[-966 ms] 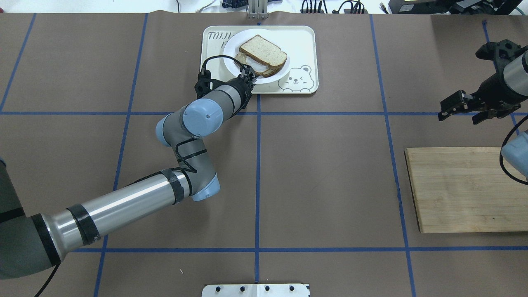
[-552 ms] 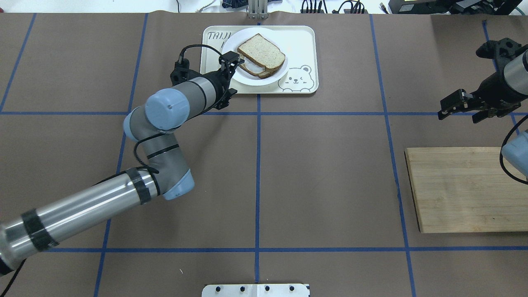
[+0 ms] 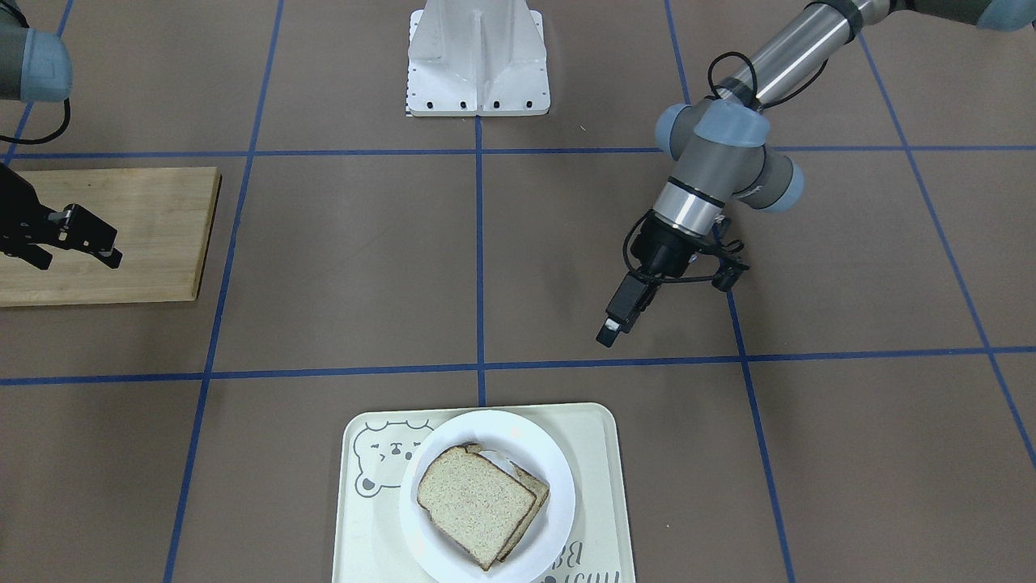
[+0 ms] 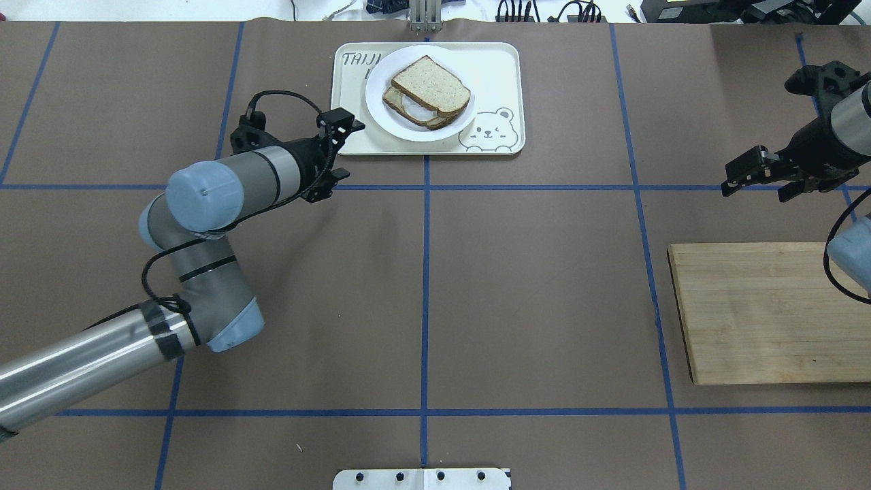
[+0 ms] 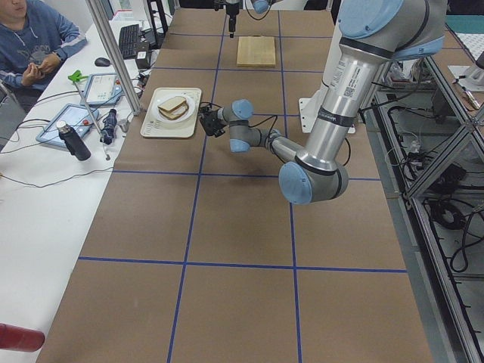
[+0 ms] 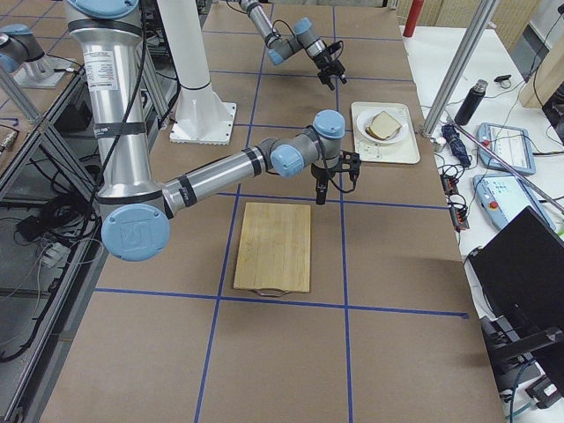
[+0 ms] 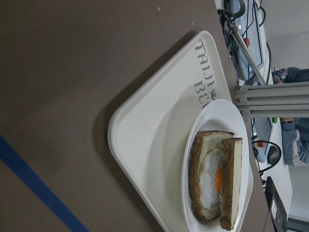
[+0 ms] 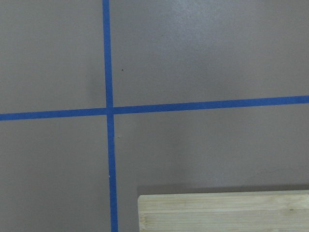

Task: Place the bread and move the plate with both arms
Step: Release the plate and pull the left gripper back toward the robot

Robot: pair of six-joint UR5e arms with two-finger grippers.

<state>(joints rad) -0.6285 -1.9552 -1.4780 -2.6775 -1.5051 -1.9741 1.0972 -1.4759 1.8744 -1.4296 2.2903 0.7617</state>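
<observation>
One arm, the left, is pulling back: its end effector (image 3: 609,330) is hovering empty near-left of the tray (image 4: 503,75), jaws open. Beyond, the bread (image 4: 432,85) is lying on the plate (image 4: 415,135) atop the egg slice (image 7: 210,179). Placement appears complete, with the plate move pending.

The plate (image 4: 408,131) is white; the bread (image 4: 432,83) looks tan.

Bright, even overhead light in all views; shadows soft, faint. Glare streak on left arm (image 4: 81,367) tube, lower left. Wrist view: tray (image 7: 149,145) shadow at left; bkgd upper right blurred.
</observation>
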